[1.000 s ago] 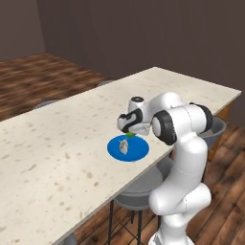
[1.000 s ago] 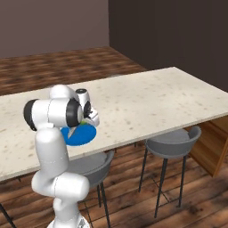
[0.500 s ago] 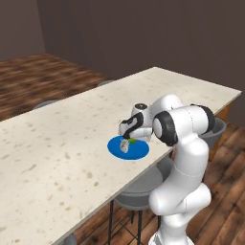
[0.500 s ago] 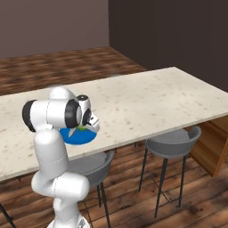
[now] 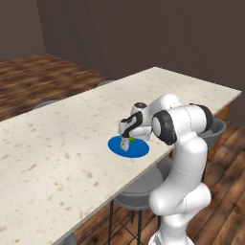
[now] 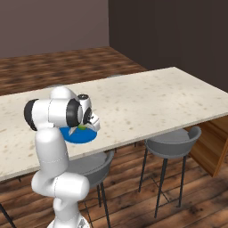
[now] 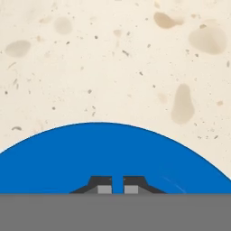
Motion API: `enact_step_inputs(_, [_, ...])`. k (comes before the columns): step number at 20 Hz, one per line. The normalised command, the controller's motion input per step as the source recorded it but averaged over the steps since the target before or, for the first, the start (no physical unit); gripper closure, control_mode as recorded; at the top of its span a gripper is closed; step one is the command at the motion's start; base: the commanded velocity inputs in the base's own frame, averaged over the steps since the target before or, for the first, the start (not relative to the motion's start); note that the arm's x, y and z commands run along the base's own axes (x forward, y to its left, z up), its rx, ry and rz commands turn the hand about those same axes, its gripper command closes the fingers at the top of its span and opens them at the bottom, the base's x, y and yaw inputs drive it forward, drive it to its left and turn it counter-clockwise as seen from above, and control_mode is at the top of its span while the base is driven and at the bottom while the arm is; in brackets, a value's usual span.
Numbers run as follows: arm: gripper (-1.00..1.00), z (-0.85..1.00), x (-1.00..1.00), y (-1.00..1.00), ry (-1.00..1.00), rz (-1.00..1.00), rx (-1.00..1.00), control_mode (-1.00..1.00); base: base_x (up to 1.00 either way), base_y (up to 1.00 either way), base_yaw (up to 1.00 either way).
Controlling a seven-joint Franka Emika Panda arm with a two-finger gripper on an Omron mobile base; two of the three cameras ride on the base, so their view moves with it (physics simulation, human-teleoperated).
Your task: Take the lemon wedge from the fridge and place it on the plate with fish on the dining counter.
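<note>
Claw [image 5: 126, 139] has dropped over the past second onto the blue plate [image 5: 139, 150] on the table [image 5: 62, 153], fingertips nearly together. Lemon wedge [image 5: 131, 139] sits just beside it, near the fish [image 5: 125, 145]; release appears imminent or complete.

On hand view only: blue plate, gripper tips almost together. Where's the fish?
Observer: In the left base view, the fish lies on the plate, just under the gripper.
Operator: And the lemon wedge?
Observer: The lemon wedge is a yellow-green speck at the gripper, over the plate. I cannot tell if it is gripped or let go.
Operator: Is the plate near an edge?
Observer: Yes, it sits by the robot-side edge of the dining counter, with a grey stool below.
</note>
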Motion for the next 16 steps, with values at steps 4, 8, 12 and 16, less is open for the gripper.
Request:
enact_step_inputs(4, [-1.0, 0.0, -0.01, 0.0, 0.0, 0.01, 0.0, -1.0, 0.0, 0.0, 0.0])
enact_step_inputs(8, [-1.0, 0.0, -0.14, 0.0, 0.0, 0.0, 0.0, -1.0, 0.0, 0.0, 0.0])
enact_step_inputs(12, [-1.0, 0.22, -0.65, 0.0, -0.05, 0.0, 0.01, -1.0, 0.0, 0.0, 0.0])
enact_step_inputs(16, [-1.0, 0.58, -0.95, 0.01, -0.16, 0.07, 0.01, -1.0, 0.0, 0.0, 0.0])
